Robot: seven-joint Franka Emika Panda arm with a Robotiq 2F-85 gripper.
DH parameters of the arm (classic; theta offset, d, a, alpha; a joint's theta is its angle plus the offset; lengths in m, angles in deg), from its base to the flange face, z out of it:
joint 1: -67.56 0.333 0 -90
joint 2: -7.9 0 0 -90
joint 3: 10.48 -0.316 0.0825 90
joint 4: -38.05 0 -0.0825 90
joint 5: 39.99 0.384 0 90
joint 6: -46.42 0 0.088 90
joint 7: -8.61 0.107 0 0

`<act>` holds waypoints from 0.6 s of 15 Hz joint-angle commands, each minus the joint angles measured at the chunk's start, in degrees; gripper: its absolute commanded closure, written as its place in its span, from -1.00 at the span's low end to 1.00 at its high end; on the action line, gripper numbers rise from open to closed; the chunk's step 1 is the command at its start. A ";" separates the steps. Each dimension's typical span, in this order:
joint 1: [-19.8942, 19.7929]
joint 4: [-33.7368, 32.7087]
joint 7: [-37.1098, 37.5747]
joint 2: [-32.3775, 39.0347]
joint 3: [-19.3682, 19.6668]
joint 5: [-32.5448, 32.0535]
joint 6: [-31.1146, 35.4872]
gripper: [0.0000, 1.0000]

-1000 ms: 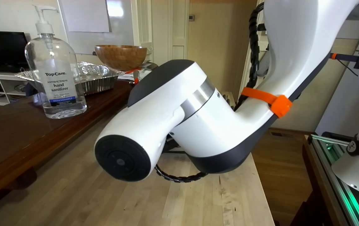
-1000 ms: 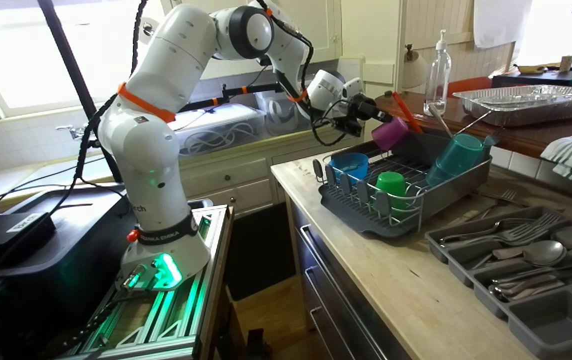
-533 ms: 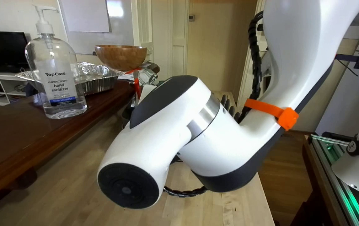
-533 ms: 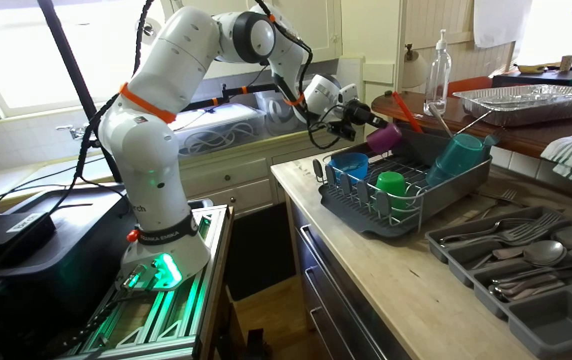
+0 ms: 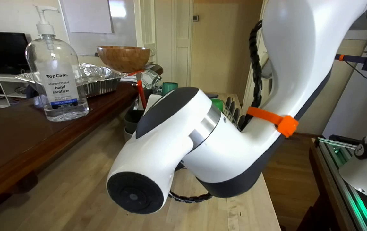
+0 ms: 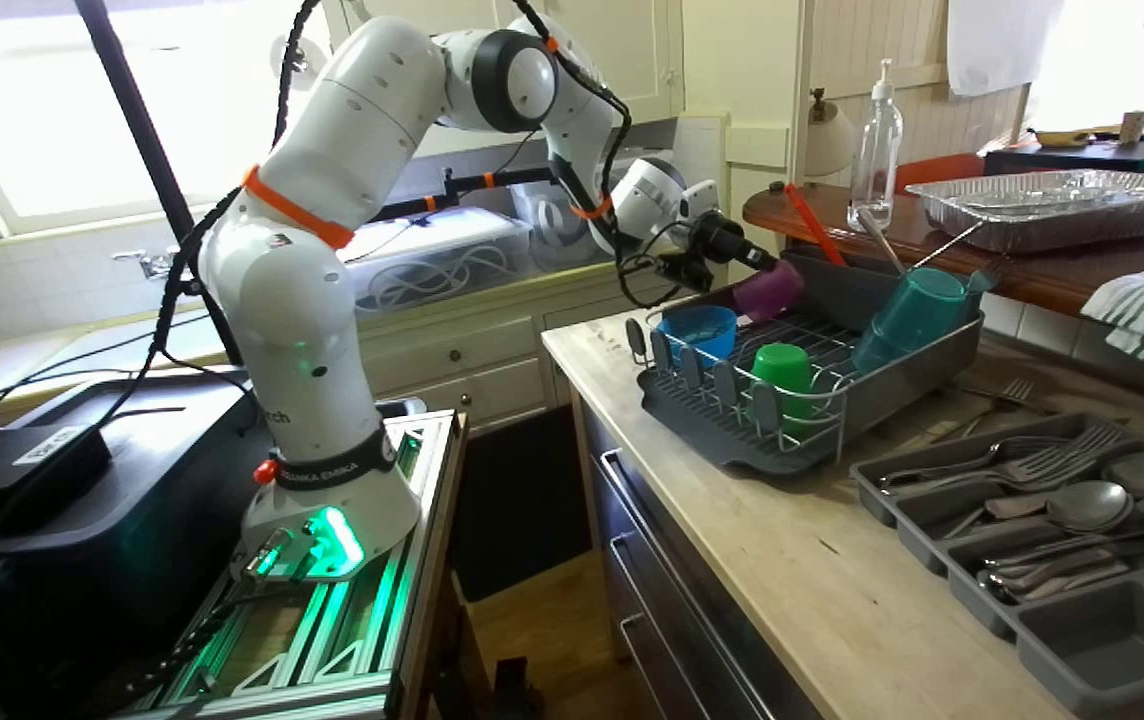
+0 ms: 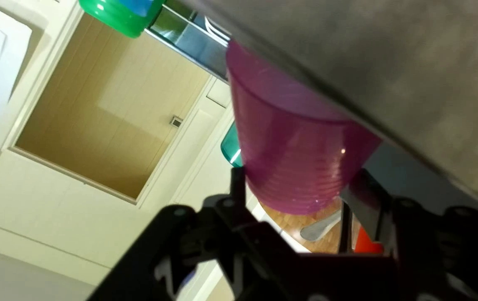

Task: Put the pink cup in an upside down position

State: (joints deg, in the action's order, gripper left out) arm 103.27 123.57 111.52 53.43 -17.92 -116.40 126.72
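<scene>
The pink cup (image 6: 770, 292) is held tilted over the far left end of the grey dish rack (image 6: 912, 385). In the wrist view the pink cup (image 7: 293, 159) sits between both fingers, gripped near its narrow end, with its wider end pointing away from the palm. A large grey edge hides part of that wider end. My gripper (image 7: 300, 173) is shut on the cup, and the gripper (image 6: 767, 262) also shows at its upper side in an exterior view. I cannot tell whether the cup touches the rack. The arm hides cup and gripper in an exterior view.
In the rack are a blue cup (image 6: 697, 335), a green cup (image 6: 782, 368) and, at its right side, a tilted teal cup (image 6: 927, 305). A red utensil (image 6: 814, 225) stands behind. A cutlery tray (image 6: 1102, 640) and a sanitizer bottle (image 6: 875, 160) are nearby.
The arm has come down with the pink cup, bringing it lower at the rack's far left end. In an exterior view the green and teal cups now show past the arm.
</scene>
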 commanded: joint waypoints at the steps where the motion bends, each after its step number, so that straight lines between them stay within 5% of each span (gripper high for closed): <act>1: -1.36 0.43 0.64 0.41 -1.12 -1.41 -0.08 0.24; 9: 1.26 -2.24 -4.24 1.57 -2.35 -8.32 -0.07 0.24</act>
State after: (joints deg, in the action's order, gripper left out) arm 103.45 123.38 110.19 53.60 -19.50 -120.79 126.74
